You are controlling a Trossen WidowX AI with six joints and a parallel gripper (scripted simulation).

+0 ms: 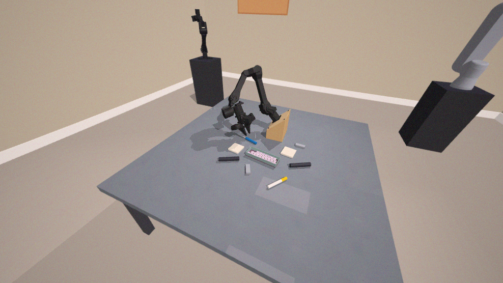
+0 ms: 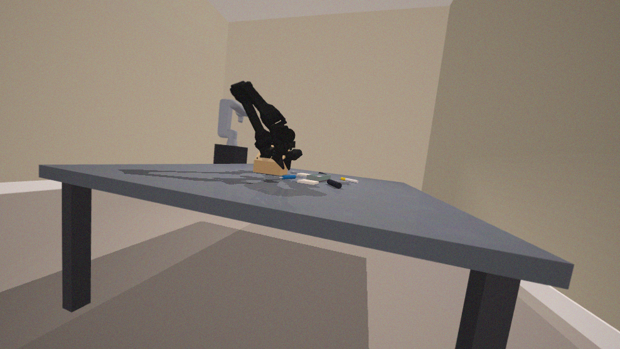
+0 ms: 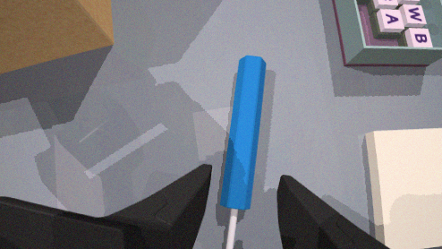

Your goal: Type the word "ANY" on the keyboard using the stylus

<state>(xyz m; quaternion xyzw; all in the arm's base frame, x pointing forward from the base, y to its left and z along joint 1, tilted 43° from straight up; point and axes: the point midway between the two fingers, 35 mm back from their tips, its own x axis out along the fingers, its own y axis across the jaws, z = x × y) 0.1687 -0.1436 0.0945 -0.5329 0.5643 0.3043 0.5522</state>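
Note:
The blue stylus [image 1: 251, 140] [image 2: 288, 177] [image 3: 246, 130] lies flat on the desk, its thin pale tip running out of the bottom of the wrist view. My gripper [image 1: 247, 134] [image 2: 286, 168] [image 3: 244, 178] is open and empty, just above the stylus. In the wrist view one fingertip is on each side of the lower end of the blue barrel, with a gap on both sides. The keyboard [image 1: 262, 157] [image 2: 318, 177] [image 3: 394, 56] is a green tray of pale keys. Its A key [image 3: 390, 20] shows at the wrist view's upper right; the N and Y keys are not readable.
A wooden wedge block [image 1: 277, 130] [image 2: 269, 166] [image 3: 49, 31] stands by the arm's base. A cream pad [image 1: 235, 148] [image 3: 412, 179] lies near the stylus, another pad [image 1: 288, 151] beyond the keyboard. Two black cylinders [image 1: 228, 159] [image 1: 300, 164], two grey blocks [image 1: 248, 169] [image 1: 299, 145] and a white-yellow marker [image 1: 277, 182] lie around.

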